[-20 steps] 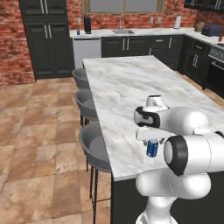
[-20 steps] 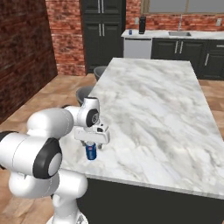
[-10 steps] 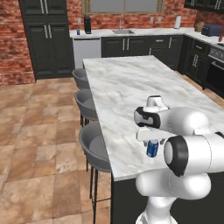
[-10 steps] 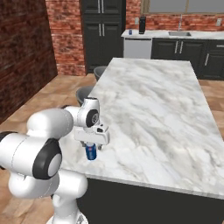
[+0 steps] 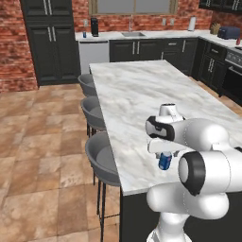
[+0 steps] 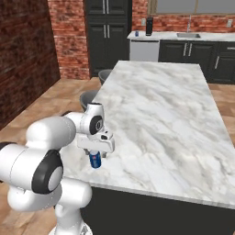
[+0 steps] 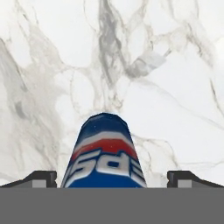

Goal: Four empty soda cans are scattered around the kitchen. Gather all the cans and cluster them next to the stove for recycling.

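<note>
End effector (image 7: 112, 177) unchanged over the last second: jaws fully spread, straddling the blue soda can (image 7: 105, 153) on the table (image 5: 137, 94), not gripping; pickup pending.

The left base view looks forward and down from behind the white arm, which rises at its lower right; the right base view does likewise, arm at lower left. Both share the white marble-topped island counter (image 5: 137, 101) (and the dark cabinets beyond). The hand view sits close, facing the marble, a blue red-and-white-labelled soda can (image 7: 105, 154) between its fingertips (image 7: 41, 178).
</note>
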Robot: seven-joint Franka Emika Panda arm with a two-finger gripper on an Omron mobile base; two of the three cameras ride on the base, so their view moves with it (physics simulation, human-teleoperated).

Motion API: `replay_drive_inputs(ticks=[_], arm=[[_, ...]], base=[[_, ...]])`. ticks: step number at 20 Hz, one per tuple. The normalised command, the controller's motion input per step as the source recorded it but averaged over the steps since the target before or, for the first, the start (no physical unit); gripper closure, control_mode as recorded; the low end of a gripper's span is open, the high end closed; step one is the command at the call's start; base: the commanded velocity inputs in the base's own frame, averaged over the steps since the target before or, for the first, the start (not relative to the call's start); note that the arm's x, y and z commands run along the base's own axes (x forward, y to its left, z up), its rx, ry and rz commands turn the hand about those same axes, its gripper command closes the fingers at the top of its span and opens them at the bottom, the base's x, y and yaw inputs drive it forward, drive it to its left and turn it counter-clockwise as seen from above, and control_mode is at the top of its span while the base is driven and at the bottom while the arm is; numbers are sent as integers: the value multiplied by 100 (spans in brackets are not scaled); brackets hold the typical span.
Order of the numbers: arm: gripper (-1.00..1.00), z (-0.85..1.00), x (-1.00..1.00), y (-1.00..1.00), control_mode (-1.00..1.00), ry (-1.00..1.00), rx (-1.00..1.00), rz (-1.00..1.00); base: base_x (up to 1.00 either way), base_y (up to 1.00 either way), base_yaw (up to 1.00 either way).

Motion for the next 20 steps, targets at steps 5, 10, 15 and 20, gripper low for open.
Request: replay_drive_inputs(ticks=[5, 10, 15, 20], arm=[[-100, 0, 0, 0, -100, -1, 0, 0], [-100, 0, 8, 0, -100, 0, 0, 0], [-100, 0, 17, 0, -100, 0, 0, 0], [-100, 0, 19, 0, -100, 0, 0, 0]], base=[[0, 0, 0], [0, 0, 0], [0, 0, 0], [0, 0, 0]])
